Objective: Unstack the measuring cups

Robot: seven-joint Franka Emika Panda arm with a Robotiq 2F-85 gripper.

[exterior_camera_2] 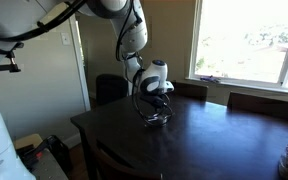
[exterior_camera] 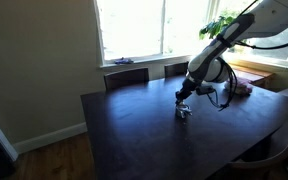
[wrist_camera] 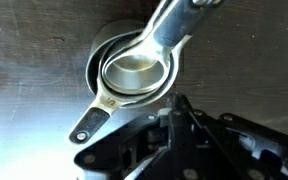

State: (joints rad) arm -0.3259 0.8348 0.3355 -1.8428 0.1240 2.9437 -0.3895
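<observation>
The measuring cups (wrist_camera: 134,70) sit nested in one shiny stack on the dark table. One handle (wrist_camera: 179,25) points up and to the right. Another handle (wrist_camera: 92,122) points down and to the left. In the wrist view my gripper (wrist_camera: 178,103) comes in from the bottom. Its jaws are shut together at the stack's near rim, seemingly pinching the thin edge of a cup. In both exterior views the gripper (exterior_camera: 185,100) (exterior_camera_2: 154,104) reaches down at a slant onto the small silvery cups (exterior_camera: 184,112) (exterior_camera_2: 156,118) near the middle of the table.
The dark wooden table (exterior_camera: 134,130) (exterior_camera_2: 224,140) stretches wide around the cups. Chairs (exterior_camera: 126,77) stand at its far side below a bright window. A pinkish plastic bag (exterior_camera: 242,88) lies beyond the arm near the table's far corner.
</observation>
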